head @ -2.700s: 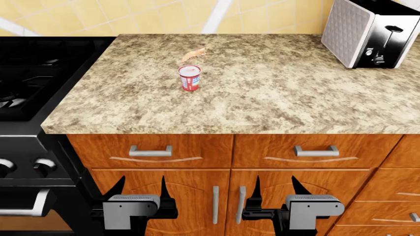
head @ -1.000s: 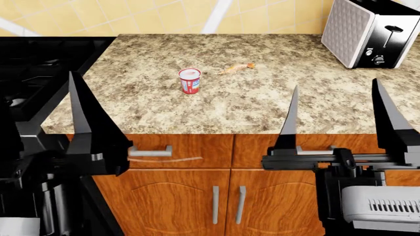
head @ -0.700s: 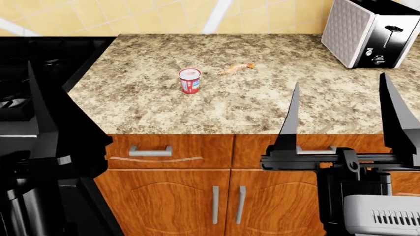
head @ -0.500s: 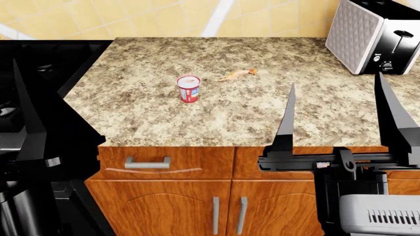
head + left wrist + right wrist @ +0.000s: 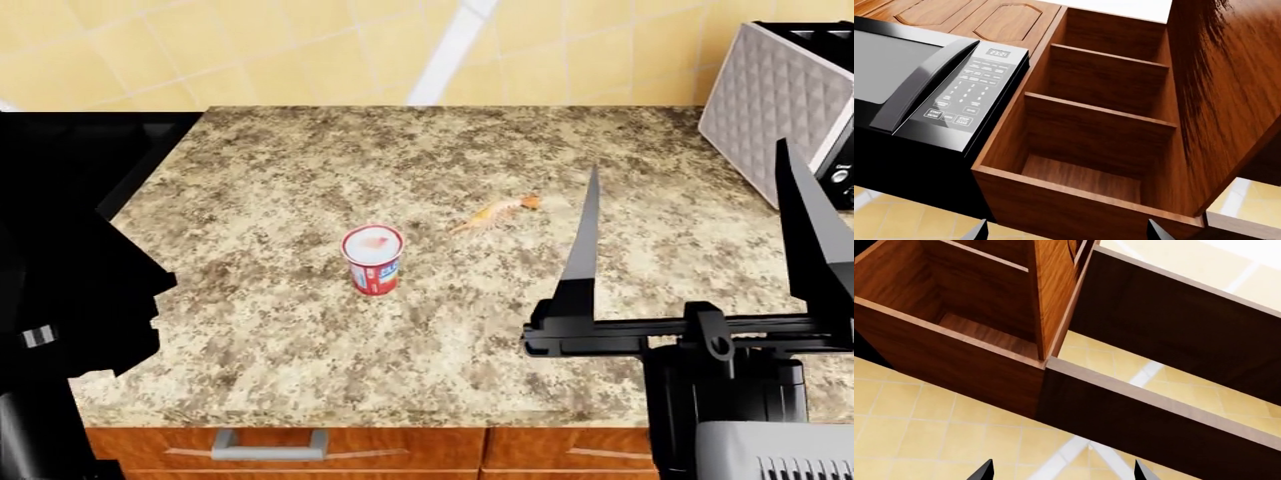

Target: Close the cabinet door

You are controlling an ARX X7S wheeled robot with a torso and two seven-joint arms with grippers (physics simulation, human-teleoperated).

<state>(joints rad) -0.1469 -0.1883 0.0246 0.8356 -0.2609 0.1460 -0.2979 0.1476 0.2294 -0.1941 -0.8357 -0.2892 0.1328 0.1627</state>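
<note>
Right gripper (image 5: 694, 225) raised over the counter (image 5: 267, 360), fingers spread, holding nothing; left gripper (image 5: 1067, 235) likewise parted and empty, aimed up at the cabinet (image 5: 1101, 125). Door (image 5: 1227, 85) swung wide at 3 o'clock of the shelves, beside the microwave (image 5: 921, 90). Likely rigid, hinged, light to swing, glossy; best pushed flat near the free edge, not pinched.

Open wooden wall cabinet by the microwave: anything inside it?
The open wooden wall cabinet shows two bare wooden shelves and nothing on them. Its swung-out door hides part of the right side.
</note>
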